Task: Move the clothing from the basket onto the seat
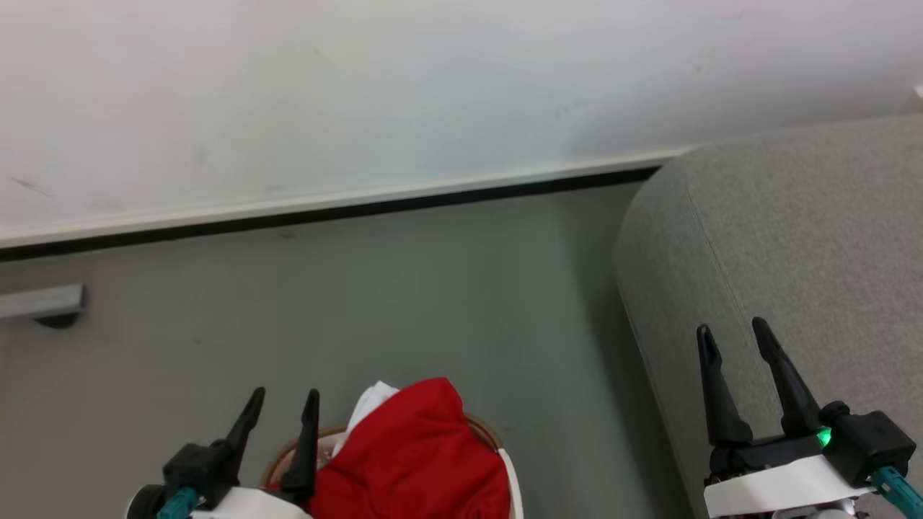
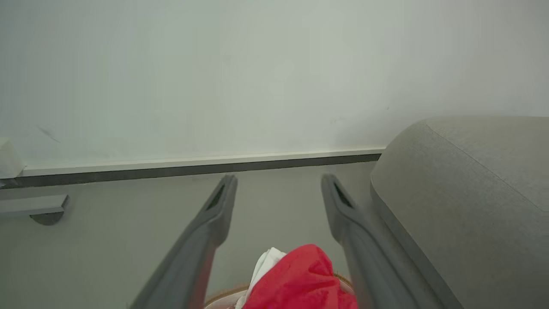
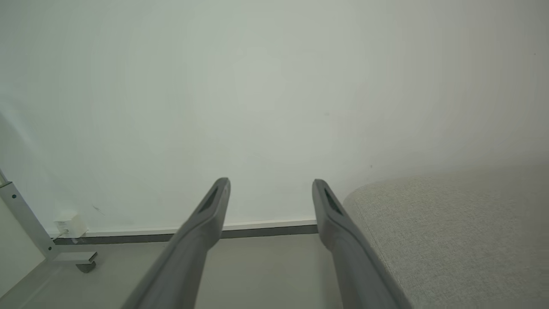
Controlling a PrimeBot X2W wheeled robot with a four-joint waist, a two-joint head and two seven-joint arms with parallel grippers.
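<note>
Red clothing [image 1: 414,458] with a bit of white trim is heaped in the basket [image 1: 490,435], whose brown rim shows at the head view's bottom edge. My left gripper [image 1: 284,395] stands open just left of the basket, nothing between its fingers. In the left wrist view the clothing [image 2: 302,281] lies low between the open fingers [image 2: 214,214], with the basket rim [image 2: 223,295] below. The light grey seat [image 1: 793,238] fills the right side. My right gripper [image 1: 732,330] hovers open over the seat's left side. The right wrist view shows its open fingers [image 3: 206,219] beside the seat [image 3: 450,231].
A white wall with a dark skirting strip [image 1: 324,213] runs across the back. Grey floor [image 1: 396,303] lies between wall, basket and seat. A grey metal foot [image 1: 43,303] of some stand sits on the floor at the left, also in the right wrist view [image 3: 73,257].
</note>
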